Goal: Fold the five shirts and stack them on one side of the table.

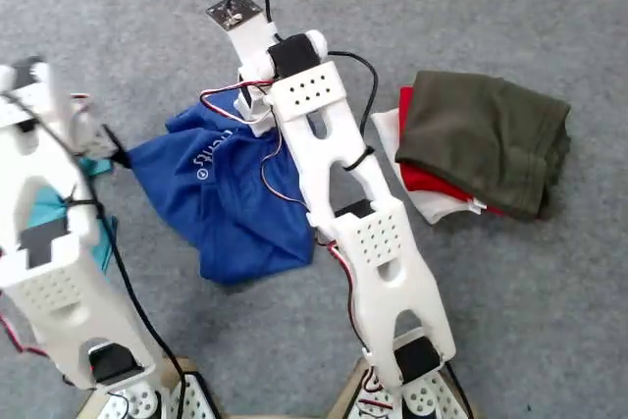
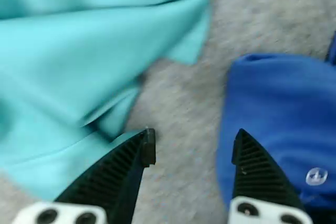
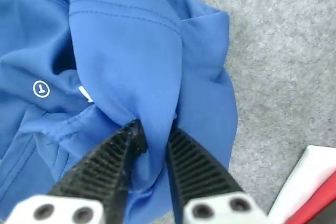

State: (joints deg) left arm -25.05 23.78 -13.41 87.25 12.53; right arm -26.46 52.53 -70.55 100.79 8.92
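Grey felt worktop [image 1: 549, 340]: all five shirts lie on it. The blue one in the middle is my marker.
Crumpled blue cloth shirt [image 1: 235, 213]: it lies in a loose heap and is not folded yet. I think this is the one being worked on.
Folded pile: it sits beside the blue shirt, a little apart. A dark green folded shirt [image 1: 486, 139] is on top, then a red folded shirt [image 1: 422, 180], then a white folded shirt [image 1: 424, 206]. So three look done.
Rumpled teal cloth shirt [image 2: 79, 51]: it lies near the blue shirt, on the side away from the pile. It is not folded, so two shirts are left.
Right end effector [image 3: 154, 132]: it is narrow and pinches a fold of the blue shirt.
Left end effector [image 2: 195, 142]: it is wide and holds nothing, over the bare worktop between the blue shirt and the teal one.
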